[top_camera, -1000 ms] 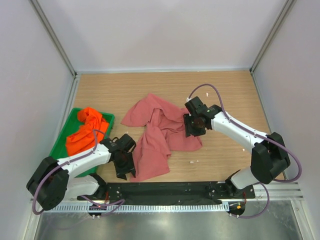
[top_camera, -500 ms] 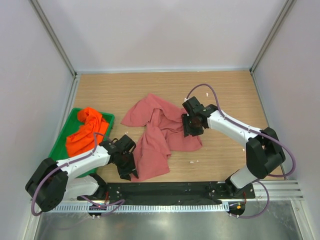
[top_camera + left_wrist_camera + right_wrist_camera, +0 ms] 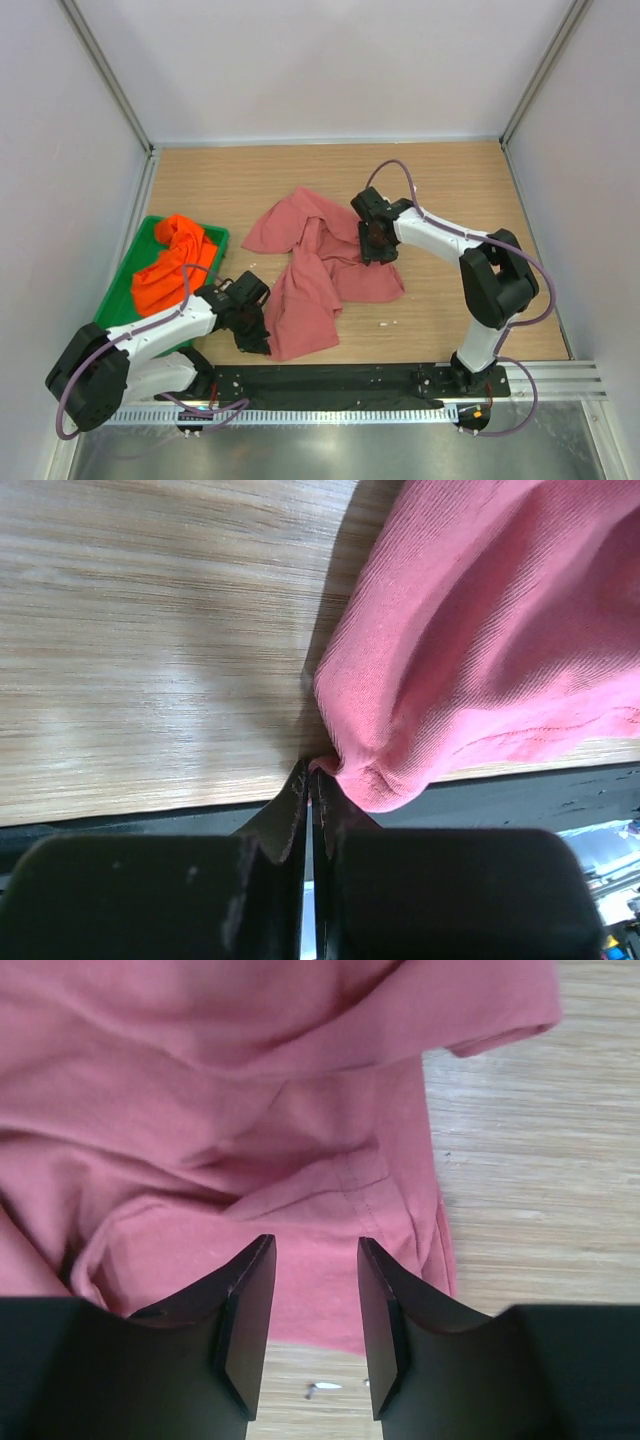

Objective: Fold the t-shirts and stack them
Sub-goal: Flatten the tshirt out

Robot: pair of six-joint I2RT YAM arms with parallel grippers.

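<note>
- The green tray [image 3: 112, 297] sits at the left edge of the surface [image 3: 450, 180] with the orange t-shirt [image 3: 170, 265] crumpled inside it. Neither has shifted from a second ago.
- My left fingers [image 3: 285, 815] stood apart a second ago and are now pressed together. The arm itself has barely moved. The tips touch the near left corner of the pink t-shirt [image 3: 315, 270], right at the near edge of the surface. I cannot tell whether any cloth is caught between them.
- The pink t-shirt lies unfolded and rumpled in the middle of the surface, apart from the tray. Its outline matches the earlier frames.
- My right fingers [image 3: 245, 1300] stand moderately apart and hold nothing. Their gap is much as it was a second ago. They point down over the right part of the pink t-shirt, with a stitched hem below the gap.
- My right arm has swung left since a second ago. Its elbow is now nearer the centre, and the fingers sit slightly further left over the cloth.
</note>
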